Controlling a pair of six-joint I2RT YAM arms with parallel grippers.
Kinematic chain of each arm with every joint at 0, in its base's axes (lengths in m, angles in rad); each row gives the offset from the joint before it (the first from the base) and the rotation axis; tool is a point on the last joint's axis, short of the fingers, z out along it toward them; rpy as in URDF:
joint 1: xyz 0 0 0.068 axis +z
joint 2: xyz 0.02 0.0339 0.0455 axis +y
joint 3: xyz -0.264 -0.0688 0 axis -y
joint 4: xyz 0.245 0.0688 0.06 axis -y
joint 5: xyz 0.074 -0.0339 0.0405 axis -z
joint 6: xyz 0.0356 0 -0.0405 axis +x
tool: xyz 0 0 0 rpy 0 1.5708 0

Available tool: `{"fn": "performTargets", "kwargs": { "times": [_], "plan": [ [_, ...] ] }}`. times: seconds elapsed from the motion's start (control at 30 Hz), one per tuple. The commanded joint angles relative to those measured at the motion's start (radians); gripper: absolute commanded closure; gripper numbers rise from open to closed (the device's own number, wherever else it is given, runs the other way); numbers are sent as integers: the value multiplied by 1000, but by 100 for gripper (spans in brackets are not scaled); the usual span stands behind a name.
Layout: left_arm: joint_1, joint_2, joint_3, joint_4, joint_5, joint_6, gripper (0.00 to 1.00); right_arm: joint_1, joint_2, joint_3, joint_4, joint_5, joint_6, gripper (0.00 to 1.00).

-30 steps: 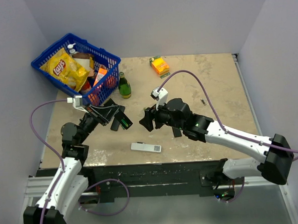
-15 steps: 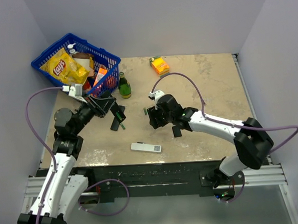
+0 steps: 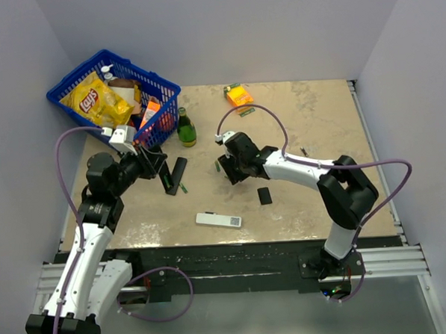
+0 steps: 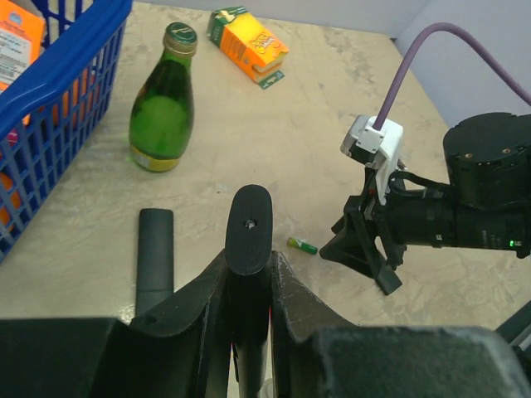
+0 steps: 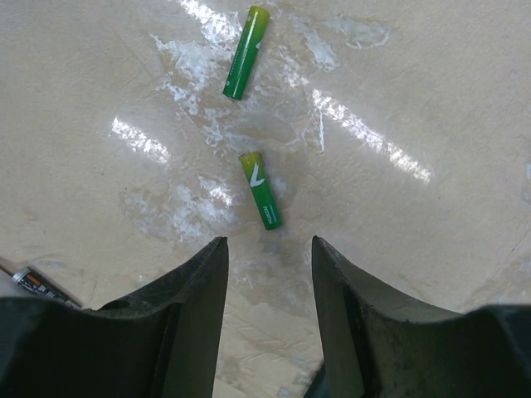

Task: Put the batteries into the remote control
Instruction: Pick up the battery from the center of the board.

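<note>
Two batteries (image 5: pixel 260 191) flat on the table (image 5: pixel 415 99), ahead of the right gripper (image 5: pixel 267 245), jaws parted and empty. Nearer one just beyond the fingertips, not yet between them; far battery (image 5: pixel 246 52) well past it. Round, tiny, on a glossy top: apt to roll or swivel away under a one-sided touch, or to squirt out endwise under an off-centre pinch. Pads set too low would scrape on the table instead of closing. Nearer one: long axis level, running away from the fingers and slanting slightly left, roughly square to the closing line. Far battery: level as well, slanting the other way, yellowish tip at the far right end. Farther off, left gripper (image 4: pixel 249 267) clamped on the remote control (image 4: pixel 249 220), seemingly off the table, long axis crosswise to the fingers, rounded end pointing up. Thin pinch there; risk of levering loose under insertion force.
</note>
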Motion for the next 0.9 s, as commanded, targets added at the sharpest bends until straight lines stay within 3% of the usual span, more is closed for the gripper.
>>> {"fn": "performTargets", "kwargs": {
  "times": [0.0,0.17,0.57,0.87],
  "plan": [
    [11,-28,10,-34,-75,77,100,-1,33,80,-29,-3,-32,53],
    [12,-37,13,-51,-99,87,100,13,93,166,-23,-64,-26,58],
    [14,-40,17,-77,-173,76,100,206,285,373,17,-60,37,56],
    [18,-41,17,-83,-190,73,100,253,354,440,40,-46,67,57]
  ]
}}
